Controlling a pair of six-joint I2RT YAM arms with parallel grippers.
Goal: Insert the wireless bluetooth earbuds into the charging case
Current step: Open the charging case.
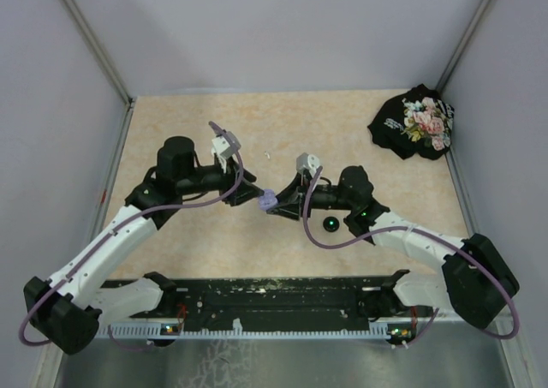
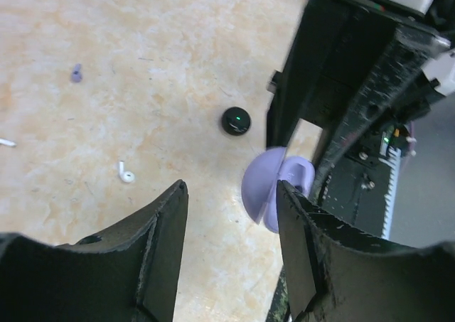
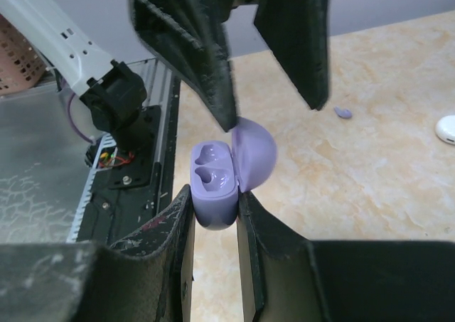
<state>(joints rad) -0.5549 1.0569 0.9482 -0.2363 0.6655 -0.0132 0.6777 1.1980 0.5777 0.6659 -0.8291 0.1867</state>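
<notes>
right gripper (image 3: 213, 197) is clamping the open lavender case (image 3: 213, 173) by its base, left gripper (image 2: 231, 194) gaping beside its lid, a tiny purple earbud (image 2: 76, 72) lying ahead of it, probably light and slippery, best pinched across its bulb.

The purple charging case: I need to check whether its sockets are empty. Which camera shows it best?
Right wrist: the purple charging case, lid open, sits clamped in the right gripper, both sockets empty. Left wrist shows only its outer shell, partly hidden; top external shows a purple speck.
</notes>
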